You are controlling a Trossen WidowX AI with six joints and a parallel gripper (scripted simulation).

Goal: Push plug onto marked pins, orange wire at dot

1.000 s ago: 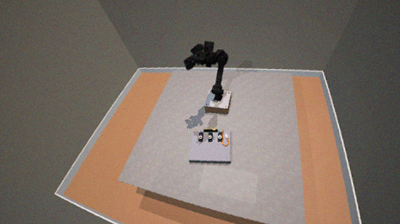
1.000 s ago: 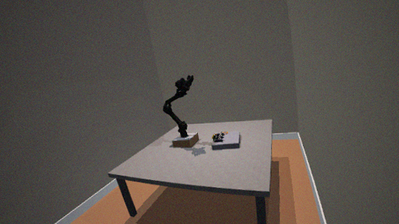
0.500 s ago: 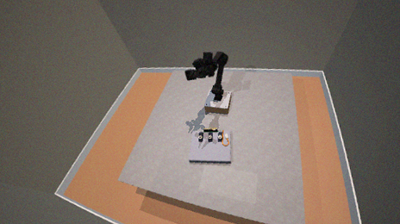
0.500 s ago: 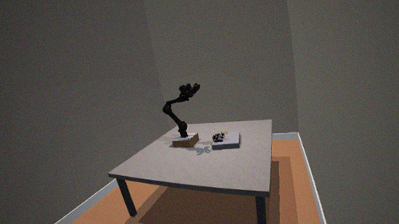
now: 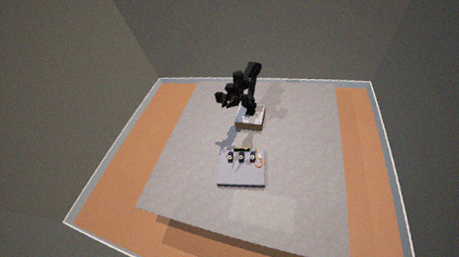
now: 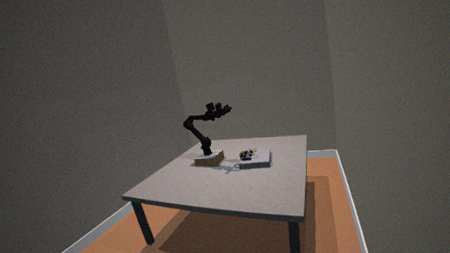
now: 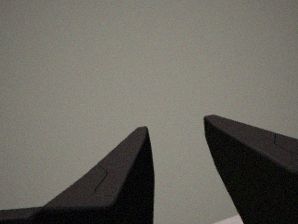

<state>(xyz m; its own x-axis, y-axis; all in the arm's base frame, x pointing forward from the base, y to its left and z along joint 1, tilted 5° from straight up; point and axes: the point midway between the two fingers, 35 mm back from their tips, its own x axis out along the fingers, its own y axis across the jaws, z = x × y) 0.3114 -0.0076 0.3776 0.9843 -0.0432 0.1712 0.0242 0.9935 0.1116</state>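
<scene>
My gripper [image 5: 226, 106] [image 6: 230, 108] [image 7: 176, 131] is open, with a gap and nothing between its fingertips in the wrist view. It hangs high above the table, between the arm's base and the grey holder slab [image 5: 241, 177] [image 6: 261, 158], and touches nothing. Three small dark blocks stand in a row on the slab; the one at the right end [image 5: 252, 157] is beside a looped orange lead [image 5: 259, 165] [image 6: 255, 150]. A dark strip with yellow [image 5: 242, 149] lies along the slab's edge facing the arm. The plug, single pins, coloured band and dot are too small to tell.
The arm's base stands on a brown-sided box [image 5: 249, 126] [image 6: 210, 162] with a pale top, a short way from the slab on the grey table [image 5: 303, 165] [image 6: 183, 185]. The wrist view shows mostly plain wall [image 7: 150, 50].
</scene>
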